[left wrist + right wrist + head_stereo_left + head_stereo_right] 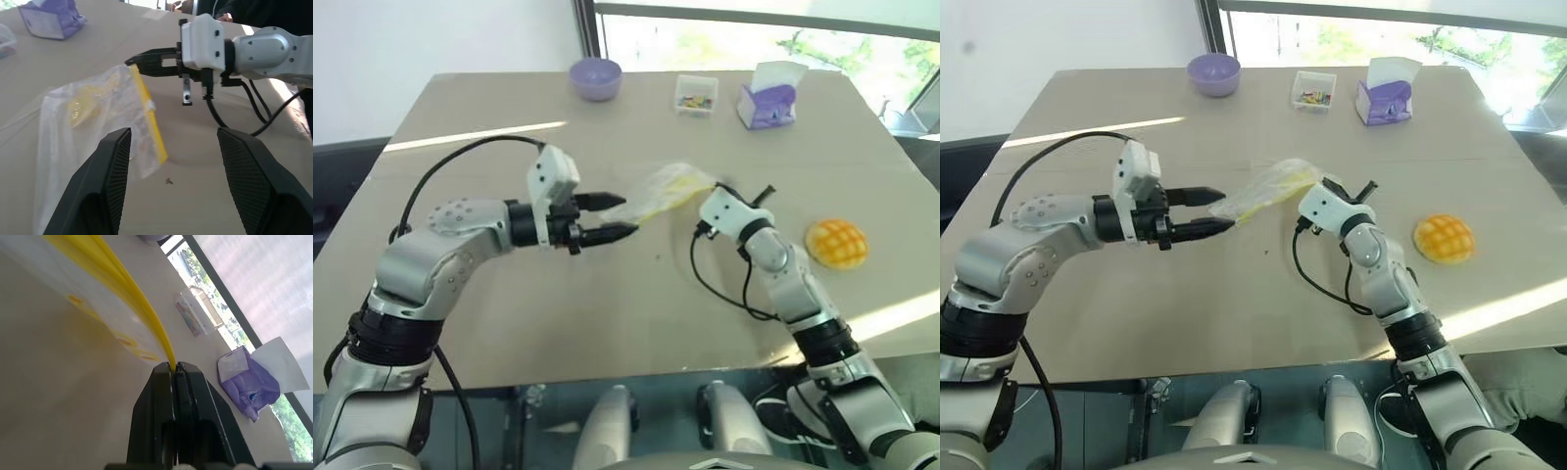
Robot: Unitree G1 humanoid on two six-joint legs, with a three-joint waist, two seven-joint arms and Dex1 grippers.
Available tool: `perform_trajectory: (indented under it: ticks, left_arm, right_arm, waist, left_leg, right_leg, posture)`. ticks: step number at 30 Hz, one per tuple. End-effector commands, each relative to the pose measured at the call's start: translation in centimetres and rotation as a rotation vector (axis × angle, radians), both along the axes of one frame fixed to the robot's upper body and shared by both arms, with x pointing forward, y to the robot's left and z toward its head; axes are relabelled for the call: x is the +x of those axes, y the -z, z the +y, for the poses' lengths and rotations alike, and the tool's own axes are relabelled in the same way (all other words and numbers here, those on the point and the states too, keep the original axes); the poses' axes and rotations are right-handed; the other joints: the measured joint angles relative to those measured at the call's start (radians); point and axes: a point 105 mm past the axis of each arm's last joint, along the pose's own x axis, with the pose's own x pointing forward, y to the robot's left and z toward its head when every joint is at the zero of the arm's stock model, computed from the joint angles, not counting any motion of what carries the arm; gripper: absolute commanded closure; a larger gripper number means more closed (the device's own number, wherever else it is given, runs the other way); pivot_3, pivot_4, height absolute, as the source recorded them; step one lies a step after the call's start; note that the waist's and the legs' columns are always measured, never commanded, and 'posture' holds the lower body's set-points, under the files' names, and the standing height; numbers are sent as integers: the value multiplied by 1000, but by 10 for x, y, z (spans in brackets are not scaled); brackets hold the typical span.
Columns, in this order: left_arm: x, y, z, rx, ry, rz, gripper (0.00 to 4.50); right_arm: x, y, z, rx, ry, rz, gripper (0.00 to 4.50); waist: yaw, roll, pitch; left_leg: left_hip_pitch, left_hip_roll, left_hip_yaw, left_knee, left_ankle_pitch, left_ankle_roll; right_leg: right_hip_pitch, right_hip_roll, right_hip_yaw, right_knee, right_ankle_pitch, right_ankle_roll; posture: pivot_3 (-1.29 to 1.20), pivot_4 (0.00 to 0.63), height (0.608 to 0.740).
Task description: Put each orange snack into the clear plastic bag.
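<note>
So the right gripper (pixel 174 369) has its two black fingers pinched tight on the yellow seal strip of the clear plastic bag (pixel 668 190), holding it up off the table (pixel 607 313). You can see it really well from the right wrist view: the yellow strip runs straight into the closed fingertips. The bag hangs roughly in the middle of the table, crinkly and see-through with some yellow print on it, stretched out between the two arms.

The left gripper (pixel 619 216) sits at about 9 o'clock from the bag with its fingers spread apart. From the head views the fingertips are right at the bag's loose end, one above and one below, but I can't tell if they're actually touching it. In the left wrist view the bag dangles between and beyond the spread fingers, not clamped.

The orange snack (pixel 836 243), a round bun with the grid pattern on top, is sitting on the table at about 3 o'clock from the bag, just beside the right forearm and not in the bag yet.

Along the far edge at 12 o'clock: a purple bowl (pixel 595 77), a small clear box (pixel 696 94) of colourful bits, and a purple tissue pack (pixel 769 98).
</note>
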Motion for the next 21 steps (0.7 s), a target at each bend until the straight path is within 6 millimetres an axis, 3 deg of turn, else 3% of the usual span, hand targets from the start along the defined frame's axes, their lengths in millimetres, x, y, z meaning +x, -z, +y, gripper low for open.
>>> perform_trajectory:
  ticks: [1, 11, 14, 18, 21]
  left_arm:
    - [4, 6, -6, 102, -34, -52, 1542]
    - [24, 14, -16, 105, -119, -111, 1542]
    - [26, 16, -19, 103, -129, -118, 2351]
    - [27, 19, -20, 111, -123, -120, 4321]
    - [29, 19, -20, 110, -126, -122, 4431]
  right_arm:
    - [-4, -19, 8, 7, -21, -60, 4500]
    - [-8, -25, 17, 10, -39, -67, 4500]
    - [-8, -26, 17, 2, -38, -70, 4500]
    - [-9, -27, 16, -1, -36, -72, 4500]
    - [-10, -27, 16, -4, -37, -73, 4500]
  waist:
    - [-1, 0, 0]
    - [-2, 0, 0]
    - [-2, 0, 0]
    - [-3, 0, 0]
    - [-3, 0, 0]
  left_leg:
    - [0, 0, 0, 0, 0, 0]
    - [1, 1, 0, 0, 0, 0]
    - [1, 1, 0, 0, 0, 0]
    - [1, 1, 0, 0, 0, 0]
    - [1, 1, 0, 0, 0, 0]
  right_leg:
    - [0, 0, 0, 0, 0, 0]
    - [0, 1, 0, 2, 0, 0]
    - [0, 1, 0, 2, 0, 0]
    - [0, 1, 0, 2, 0, 0]
    - [0, 1, 0, 2, 0, 0]
  posture:
    - [0, 150, 737]
    - [0, 150, 737]
    - [0, 150, 737]
    - [0, 150, 737]
    - [0, 150, 737]
